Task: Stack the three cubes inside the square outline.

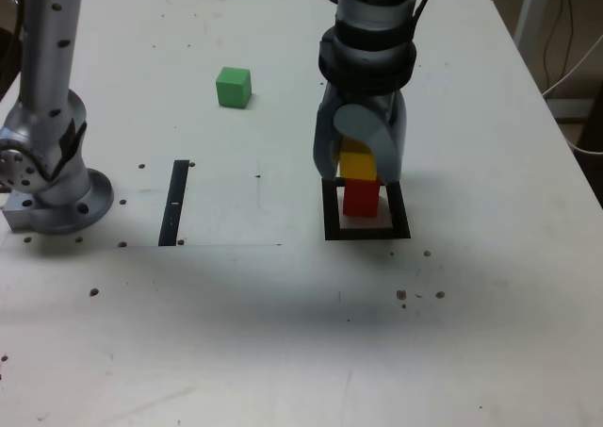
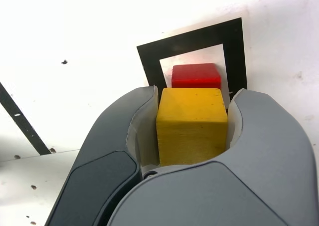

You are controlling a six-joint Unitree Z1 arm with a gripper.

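Observation:
My gripper (image 1: 360, 163) is shut on the yellow cube (image 1: 358, 161), with one jaw pressed against each side of it (image 2: 192, 123). The red cube (image 1: 360, 198) stands inside the square outline (image 1: 367, 232), directly under the yellow one. I cannot tell whether the two touch. In the wrist view the red cube (image 2: 196, 76) shows just past the yellow one, within the black frame (image 2: 189, 39). The green cube (image 1: 233, 87) sits alone on the table, far back toward the exterior view's left.
A thin black strip (image 1: 174, 203) lies on the white table left of the outline in the exterior view. The arm's grey base (image 1: 47, 177) stands at that view's far left. Small dark specks dot the tabletop.

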